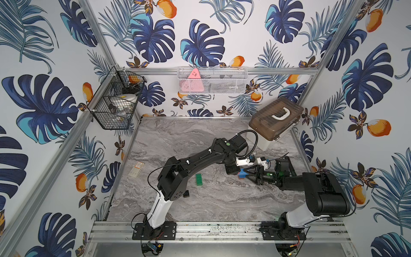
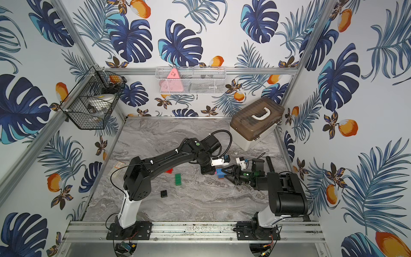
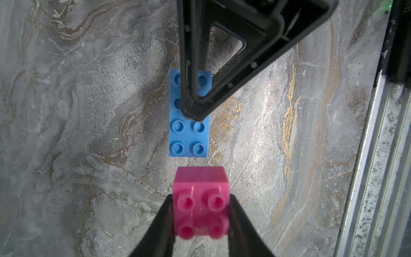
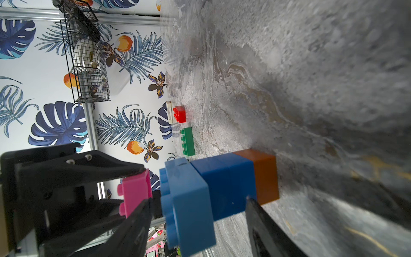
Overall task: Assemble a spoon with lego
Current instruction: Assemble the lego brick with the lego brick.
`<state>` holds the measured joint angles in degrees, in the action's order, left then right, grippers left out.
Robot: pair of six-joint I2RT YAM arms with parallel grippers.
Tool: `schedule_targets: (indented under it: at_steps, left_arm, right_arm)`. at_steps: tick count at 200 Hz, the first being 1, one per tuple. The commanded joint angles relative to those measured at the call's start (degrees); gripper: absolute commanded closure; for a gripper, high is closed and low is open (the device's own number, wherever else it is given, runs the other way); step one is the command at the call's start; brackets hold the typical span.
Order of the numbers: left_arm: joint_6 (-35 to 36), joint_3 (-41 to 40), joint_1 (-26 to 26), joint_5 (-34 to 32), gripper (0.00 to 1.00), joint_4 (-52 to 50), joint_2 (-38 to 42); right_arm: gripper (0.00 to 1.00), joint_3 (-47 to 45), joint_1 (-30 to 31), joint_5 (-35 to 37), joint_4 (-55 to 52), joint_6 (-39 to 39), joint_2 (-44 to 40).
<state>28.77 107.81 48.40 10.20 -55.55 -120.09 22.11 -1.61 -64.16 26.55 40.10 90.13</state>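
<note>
While the left tool pinches a pink brick in the air, the spoon — only orange, blue and a long light-blue brick on top — stands on the surface just beside it. The right tool is spread about the spoon, one finger over its top.

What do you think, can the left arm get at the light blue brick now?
Probably yes: the left gripper holds a pink brick close to the light blue brick, four studs show bare, and the right gripper covers only the other end.
</note>
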Motion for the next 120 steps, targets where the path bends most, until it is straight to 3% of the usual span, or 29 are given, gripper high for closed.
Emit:
schedule_targets:
  at_steps: [1, 120]
  left_arm:
    - [2.40, 0.75, 0.06, 0.35, 0.79, -0.17, -0.45]
    - [5.46, 4.49, -0.02, -0.28, 0.82, -0.87, -3.58]
  right_arm:
    - [0.31, 0.13, 0.07, -0.44, 0.93, -0.19, 0.21]
    - [0.32, 0.66, 0.11, 0.25, -1.25, -1.77, 0.48]
